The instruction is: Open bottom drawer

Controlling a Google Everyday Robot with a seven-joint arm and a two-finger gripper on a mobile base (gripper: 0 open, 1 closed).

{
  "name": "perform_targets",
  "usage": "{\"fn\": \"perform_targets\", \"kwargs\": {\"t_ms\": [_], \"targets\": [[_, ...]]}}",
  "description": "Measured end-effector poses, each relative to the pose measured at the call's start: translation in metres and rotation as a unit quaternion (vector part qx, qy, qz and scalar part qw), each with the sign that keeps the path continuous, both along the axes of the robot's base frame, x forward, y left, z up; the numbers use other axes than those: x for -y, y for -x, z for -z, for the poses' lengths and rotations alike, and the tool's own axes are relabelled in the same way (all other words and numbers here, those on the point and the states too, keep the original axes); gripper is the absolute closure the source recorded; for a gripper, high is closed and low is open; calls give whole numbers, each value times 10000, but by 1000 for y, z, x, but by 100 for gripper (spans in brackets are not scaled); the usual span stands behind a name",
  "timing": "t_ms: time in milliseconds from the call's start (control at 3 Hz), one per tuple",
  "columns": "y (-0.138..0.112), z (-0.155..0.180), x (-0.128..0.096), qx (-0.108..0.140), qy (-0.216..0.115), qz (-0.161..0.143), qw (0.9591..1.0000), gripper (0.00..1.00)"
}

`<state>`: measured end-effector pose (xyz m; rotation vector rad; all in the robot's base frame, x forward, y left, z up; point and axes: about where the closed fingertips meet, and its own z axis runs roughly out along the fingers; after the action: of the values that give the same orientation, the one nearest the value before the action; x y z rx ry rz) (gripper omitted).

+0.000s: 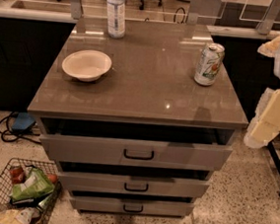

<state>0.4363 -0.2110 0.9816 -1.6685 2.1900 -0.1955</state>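
The bottom drawer is the lowest and narrowest of three grey fronts in the cabinet, with a small black bar handle. Its front stands slightly out from the cabinet, with a dark gap above it. The middle drawer and the top drawer also stand slightly out. My gripper is the cream-coloured part at the right edge of the view. It hangs beside the cabinet's right side above countertop height, well above and to the right of the bottom drawer, and touches nothing.
On the grey countertop stand a white bowl, a water bottle and a drink can. A wire basket with packets sits on the floor at the lower left. Cables lie left of the cabinet.
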Motion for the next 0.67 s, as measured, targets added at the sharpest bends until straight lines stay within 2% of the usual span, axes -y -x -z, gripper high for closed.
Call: {"fn": "perform_targets", "kwargs": {"t_ms": [333, 667], "targets": [[20, 16, -7, 376, 105, -54, 9992, 0], [44, 46, -21, 695, 145, -325, 9969, 0]]}}
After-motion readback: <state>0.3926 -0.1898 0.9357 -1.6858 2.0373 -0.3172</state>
